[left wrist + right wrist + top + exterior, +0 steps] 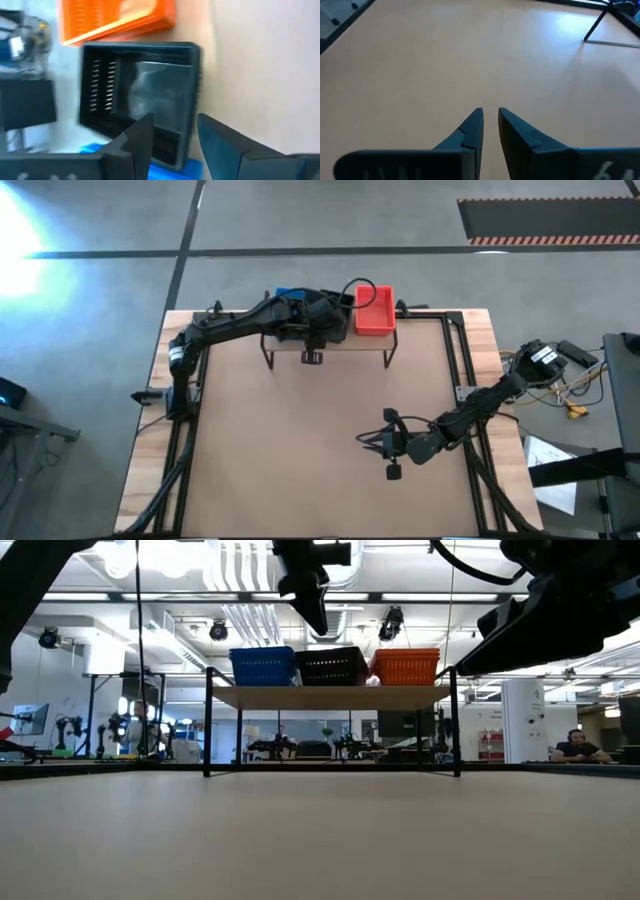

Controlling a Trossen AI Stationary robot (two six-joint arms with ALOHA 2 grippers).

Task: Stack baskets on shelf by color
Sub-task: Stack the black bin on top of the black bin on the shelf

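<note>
Your high view looks straight down on the whole table (320,430), while your low view sits at tabletop height, facing level toward the shelf (330,696) and room behind; both share that shelf. Your left wrist camera looks closely down on the black basket (145,95); your right wrist camera faces bare tabletop.

Your bench (300,440) carried the shelf (330,697) at its far edge. On the shelf's plank sat three baskets in a row: blue basket (263,666) left, black basket (333,666) middle, orange-red basket (405,666) right.
</note>
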